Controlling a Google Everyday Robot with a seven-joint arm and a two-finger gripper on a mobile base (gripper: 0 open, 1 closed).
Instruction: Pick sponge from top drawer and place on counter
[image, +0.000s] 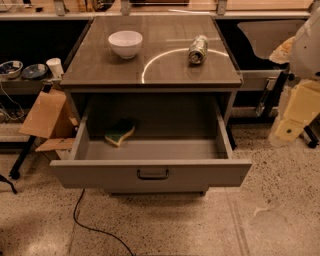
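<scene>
1. The wide shallow grey metal top drawer (227, 172) stands pulled out toward us, with its flat front panel facing the camera. A small dark bar handle (153, 174) sits at the panel's centre.
2. The small wavy-edged sponge (119, 133), dark green scouring top over yellow foam, lies flat on the drawer floor. It is in the left half, near the back and a little off the left wall. Nothing touches it.
3. The tan robot gripper (290, 120) hangs at the far right edge of the view. It is outside the cabinet, beyond the drawer's right wall and above the speckled floor (200, 225).
4. We cannot tell whether the gripper is wide or narrow. We see nothing held in it.
5. Sponge relative to gripper: well apart. The sponge sits far to the gripper's left, with the whole right half of the drawer and its side wall between them.
6. The glossy grey-brown rectangular counter (100, 70) tops the cabinet directly above the drawer, marked with a thin white circular arc (150, 62).
7. On the counter we note a white round bowl (125, 43) upright at the back left, and a metal can (198, 49) on its side at the back right, lying on the arc.
8. A brown cardboard piece (47, 114) leans beside the cabinet's left side.
9. A black cable (85, 220) trails across the floor below the drawer's left corner.
</scene>
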